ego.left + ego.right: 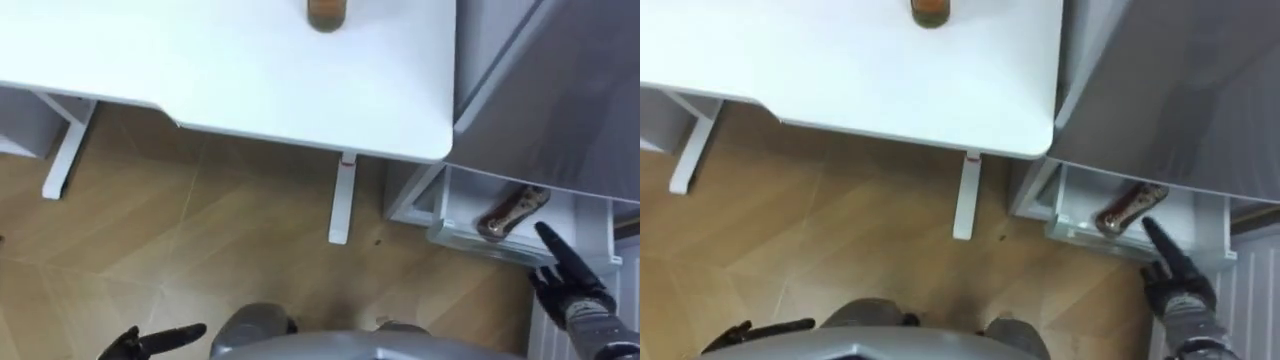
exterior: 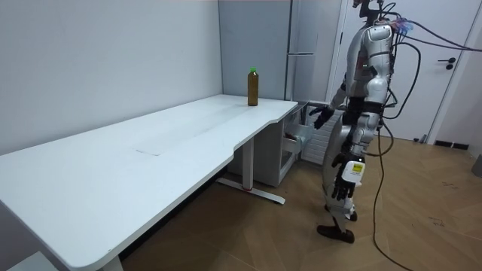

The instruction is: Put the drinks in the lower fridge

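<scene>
A brown drink bottle with a green cap (image 2: 253, 87) stands upright at the far end of the white table (image 1: 200, 60); its base (image 1: 326, 12) shows at the upper edge of the eye views. A second brown bottle (image 1: 512, 212) lies on its side inside the open lower fridge drawer (image 1: 470, 238). My right hand (image 1: 570, 280) is open, its fingers straight and pointing at the drawer's front edge, just short of the lying bottle and holding nothing. My left hand (image 1: 150, 342) hangs low by my side, open and empty.
The grey fridge (image 1: 560, 90) stands right of the table, its lower drawer pulled out over the wooden floor. A white table leg (image 1: 342, 200) stands just left of the drawer. I stand on the floor before the table's corner and the fridge.
</scene>
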You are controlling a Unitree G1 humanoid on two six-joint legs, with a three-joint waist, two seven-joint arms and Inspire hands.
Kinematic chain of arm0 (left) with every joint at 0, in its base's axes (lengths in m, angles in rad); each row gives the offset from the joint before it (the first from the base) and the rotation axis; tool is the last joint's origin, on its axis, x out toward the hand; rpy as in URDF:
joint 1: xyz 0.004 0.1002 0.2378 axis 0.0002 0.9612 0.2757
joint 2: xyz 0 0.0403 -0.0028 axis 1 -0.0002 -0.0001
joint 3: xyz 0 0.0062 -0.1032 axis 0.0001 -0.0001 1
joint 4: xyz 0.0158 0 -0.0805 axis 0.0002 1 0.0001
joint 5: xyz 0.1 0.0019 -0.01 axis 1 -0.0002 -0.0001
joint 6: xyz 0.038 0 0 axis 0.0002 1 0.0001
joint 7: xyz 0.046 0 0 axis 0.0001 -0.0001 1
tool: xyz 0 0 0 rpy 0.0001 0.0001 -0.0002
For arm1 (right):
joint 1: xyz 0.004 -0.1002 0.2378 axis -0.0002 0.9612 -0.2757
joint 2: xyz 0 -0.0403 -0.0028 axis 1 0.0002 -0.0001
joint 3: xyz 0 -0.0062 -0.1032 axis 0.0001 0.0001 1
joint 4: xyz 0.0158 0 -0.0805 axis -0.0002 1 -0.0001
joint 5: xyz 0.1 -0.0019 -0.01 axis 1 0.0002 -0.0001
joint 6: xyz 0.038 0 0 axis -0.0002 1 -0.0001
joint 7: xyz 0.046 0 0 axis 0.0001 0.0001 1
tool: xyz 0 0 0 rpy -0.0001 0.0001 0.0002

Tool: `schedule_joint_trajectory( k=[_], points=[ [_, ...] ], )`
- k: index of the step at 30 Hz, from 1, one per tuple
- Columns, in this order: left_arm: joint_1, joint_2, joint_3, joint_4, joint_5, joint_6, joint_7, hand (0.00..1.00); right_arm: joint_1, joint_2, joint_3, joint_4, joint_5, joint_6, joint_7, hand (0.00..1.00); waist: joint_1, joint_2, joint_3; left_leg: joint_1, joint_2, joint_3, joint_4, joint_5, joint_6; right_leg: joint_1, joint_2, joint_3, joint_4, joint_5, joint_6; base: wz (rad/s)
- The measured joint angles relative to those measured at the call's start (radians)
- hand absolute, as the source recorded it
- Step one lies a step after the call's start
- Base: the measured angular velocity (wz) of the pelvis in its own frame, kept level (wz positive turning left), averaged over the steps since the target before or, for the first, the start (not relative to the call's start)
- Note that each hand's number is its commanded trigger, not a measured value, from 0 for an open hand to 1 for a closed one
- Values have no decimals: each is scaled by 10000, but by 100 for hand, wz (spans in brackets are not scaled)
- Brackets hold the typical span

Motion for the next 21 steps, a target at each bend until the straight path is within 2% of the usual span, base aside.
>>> schedule_joint_trajectory(
  k=[3,5,9,12,14,17,21],
  points=[
    [48,-78,-3,-31,-9,-1,24,0,369,302,746,143,-1033,14,248,0,10,0,2,387,61,207,-272,-1,1,343,82,103,-339,121,22,-14],
    [166,-140,-3,-191,-16,-3,16,0,720,676,1123,135,-1883,93,354,0,6,-2,0,617,88,217,-507,0,0,559,127,125,-615,207,16,-7],
    [197,-324,10,-350,0,-10,20,0,1061,945,1340,247,-3175,223,541,0,-27,45,3,828,68,281,-656,-1,1,661,115,277,-634,215,31,-11],
    [183,-429,19,-601,-2,-51,30,0,1242,1215,1352,450,-4337,231,498,0,-43,-30,1,993,63,362,-897,21,5,702,117,323,-689,216,33,-9],
    [179,-622,205,-560,98,-102,40,0,1374,1403,1338,530,-5520,230,347,0,-59,-57,-5,1146,60,404,-974,20,6,861,126,348,-781,229,46,-5],
    [194,-802,221,-483,60,-99,43,0,1559,1483,1308,571,-6345,201,146,0,-66,-44,1,1258,63,456,-1087,20,9,1018,147,327,-981,308,97,0],
    [196,-841,288,-460,182,-31,24,0,1386,1476,1318,498,-7509,179,-164,0,-51,-58,7,1282,64,487,-1134,29,24,1089,209,311,-1053,357,124,-1]
  ],
)
